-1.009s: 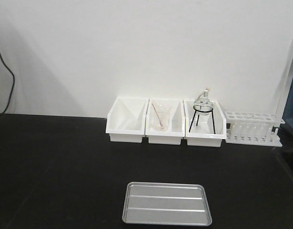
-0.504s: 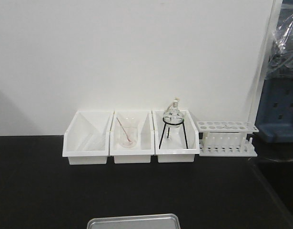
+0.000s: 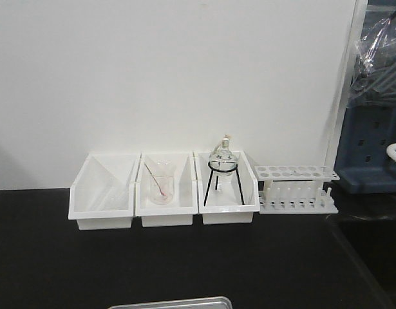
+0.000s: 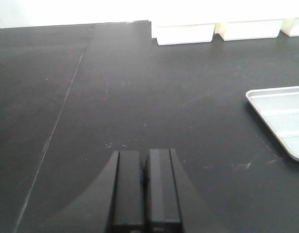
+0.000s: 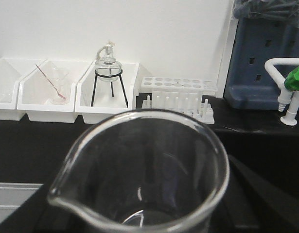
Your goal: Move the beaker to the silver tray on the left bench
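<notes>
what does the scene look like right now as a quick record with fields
beaker: clear, no contents visible, held in the right hand
silver tray: flat on the left bench, nothing on the visible part
left hand: shut, holding nothing, tray off to its right
white bins: three in a row by the wall; middle holds a beaker with a pink rod, right one a flask on a black tripod
test tube rack: right of the bins

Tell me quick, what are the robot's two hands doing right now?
Left gripper: shut, holding nothing.
Right gripper: shut on the beaker, fingers mostly hidden behind it.
</notes>
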`<state>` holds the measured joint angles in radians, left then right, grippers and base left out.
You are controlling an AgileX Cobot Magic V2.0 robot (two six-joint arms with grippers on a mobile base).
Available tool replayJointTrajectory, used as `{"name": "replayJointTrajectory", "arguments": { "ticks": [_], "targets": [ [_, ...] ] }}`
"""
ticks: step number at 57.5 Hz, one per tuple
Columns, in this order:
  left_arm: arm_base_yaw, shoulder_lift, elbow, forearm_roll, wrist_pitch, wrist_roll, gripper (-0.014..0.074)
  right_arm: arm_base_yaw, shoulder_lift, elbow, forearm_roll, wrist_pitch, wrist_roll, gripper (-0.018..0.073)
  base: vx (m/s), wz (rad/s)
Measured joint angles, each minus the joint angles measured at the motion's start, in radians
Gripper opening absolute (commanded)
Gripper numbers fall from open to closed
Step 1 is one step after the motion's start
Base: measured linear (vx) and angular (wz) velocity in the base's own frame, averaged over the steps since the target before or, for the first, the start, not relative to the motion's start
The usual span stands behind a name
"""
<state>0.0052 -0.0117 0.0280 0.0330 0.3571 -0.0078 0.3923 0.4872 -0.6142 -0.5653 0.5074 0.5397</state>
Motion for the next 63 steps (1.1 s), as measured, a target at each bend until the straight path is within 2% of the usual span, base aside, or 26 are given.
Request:
{"name": "replayJointTrajectory", "arguments": {
  "ticks": [20,29,36,51,63],
  "targets": [
    [0.000,0.000,0.000,0.000,0.000,0.000,0.0001,0.000,0.003,0.000,-0.026,-0.009,0.000,-0.0008,0.00,0.00],
    [0.000,0.000,0.000,0.000,0.000,0.000,0.0001,0.000,0.096,0.000,-0.065,-0.111,0.000,-0.0004,0.00,0.00],
    [0.000,0.000,0.000,0.000,0.000,0.000,0.0001,0.000,0.247,0.000,-0.064,-0.318,0.000,-0.0004,0.00,0.00],
    [0.000,0.000,0.000,0.000,0.000,0.000,0.0001,0.000,0.680,0.067,-0.088,-0.938,0.001,-0.0004,0.00,0.00],
    [0.000,0.000,0.000,0.000,0.000,0.000,0.0001,0.000,1.003,0.070,-0.093,-1.204,0.000,-0.0004,0.00,0.00]
  ]
}}
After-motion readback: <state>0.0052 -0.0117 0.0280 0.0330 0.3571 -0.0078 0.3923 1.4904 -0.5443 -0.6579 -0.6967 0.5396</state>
